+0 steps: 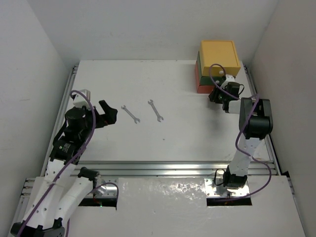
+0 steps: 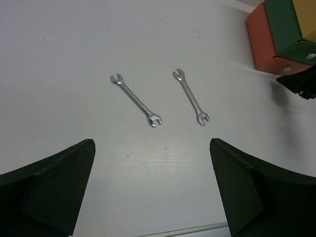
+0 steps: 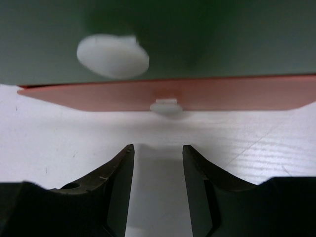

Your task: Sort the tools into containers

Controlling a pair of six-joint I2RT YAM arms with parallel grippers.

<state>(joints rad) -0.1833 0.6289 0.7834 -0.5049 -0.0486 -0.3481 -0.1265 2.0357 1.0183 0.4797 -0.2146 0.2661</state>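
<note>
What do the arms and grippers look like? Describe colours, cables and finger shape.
Both arms have white links with black joint housings: left arm, right arm. A purple cable loops along each. The left gripper and right gripper have matte black, wedge-shaped fingers that taper toward the tips.

Green drawer knob (image 3: pixel 112 56) blurred; yellow drawer (image 2: pixel 306 17) cropped.

You work here in a robot test cell of a lab, not in a home. A white table (image 1: pixel 187 138) is closed in by plain white walls (image 1: pixel 29 74) at 9, 12 and 3 o'clock. Aluminium rails (image 1: pixel 163 167) run at 6 o'clock, where the left arm (image 1: pixel 64 197) and the right arm (image 1: pixel 244 148), with purple cables (image 1: pixel 93 123), are bolted.
</note>
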